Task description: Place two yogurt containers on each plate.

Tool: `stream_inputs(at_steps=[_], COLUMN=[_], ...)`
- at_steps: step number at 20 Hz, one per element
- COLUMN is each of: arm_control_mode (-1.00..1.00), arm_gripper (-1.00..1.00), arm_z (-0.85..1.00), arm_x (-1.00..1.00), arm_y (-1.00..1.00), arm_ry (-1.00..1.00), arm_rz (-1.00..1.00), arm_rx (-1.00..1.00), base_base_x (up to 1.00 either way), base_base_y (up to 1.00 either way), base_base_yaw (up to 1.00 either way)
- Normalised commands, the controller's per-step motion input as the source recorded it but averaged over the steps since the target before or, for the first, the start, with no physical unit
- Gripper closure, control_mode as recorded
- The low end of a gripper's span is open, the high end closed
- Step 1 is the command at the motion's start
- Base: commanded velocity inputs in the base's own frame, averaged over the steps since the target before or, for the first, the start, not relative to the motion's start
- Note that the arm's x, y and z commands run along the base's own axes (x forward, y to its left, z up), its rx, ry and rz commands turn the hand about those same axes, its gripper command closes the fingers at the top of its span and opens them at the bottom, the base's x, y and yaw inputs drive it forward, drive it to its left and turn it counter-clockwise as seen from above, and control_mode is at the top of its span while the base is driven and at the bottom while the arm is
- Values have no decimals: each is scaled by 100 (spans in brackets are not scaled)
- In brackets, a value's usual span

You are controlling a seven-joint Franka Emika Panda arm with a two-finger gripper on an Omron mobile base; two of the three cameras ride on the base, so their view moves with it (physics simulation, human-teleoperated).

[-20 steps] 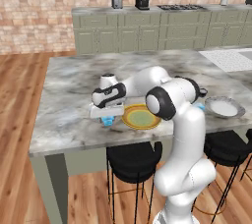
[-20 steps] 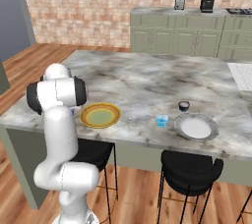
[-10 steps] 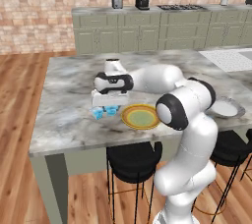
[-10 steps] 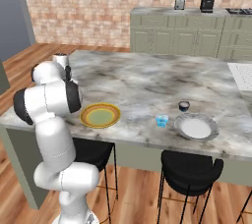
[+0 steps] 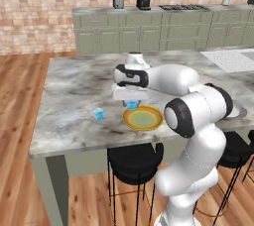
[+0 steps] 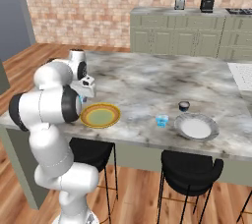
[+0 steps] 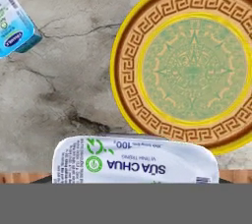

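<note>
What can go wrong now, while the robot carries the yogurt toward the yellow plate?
1. The held yogurt container hangs beside the yellow-rimmed plate, not above it. Released here, it would likely land on the counter.
2. The plate lies near the counter's front edge, so a bump from the gripper might push it off.
3. The wide arm may sweep the loose yogurt container.
</note>
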Motion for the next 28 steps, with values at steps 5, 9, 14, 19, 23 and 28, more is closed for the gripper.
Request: stream_inputs(at_steps=[5, 9, 14, 19, 23, 28], arm_control_mode=[-100, -100, -100, -100, -100, -100], arm_gripper=[100, 100, 100, 100, 100, 100], arm_z=[-1, -10, -32, -40, -25, -26], arm_x=[0, 1, 19, 41, 41, 36], arm_y=[-63, -38, -24, -12, -17, -2], arm_ry=[0, 0, 0, -4, -1, 0], arm_rz=[0, 0, 0, 0, 0, 0], arm_rx=[0, 0, -1, -1, 0, 0], base_base_x=[0, 0, 0, 0, 0, 0], base_base_y=[0, 0, 0, 0, 0, 0], base_base_yaw=[0, 0, 0, 0, 0, 0])
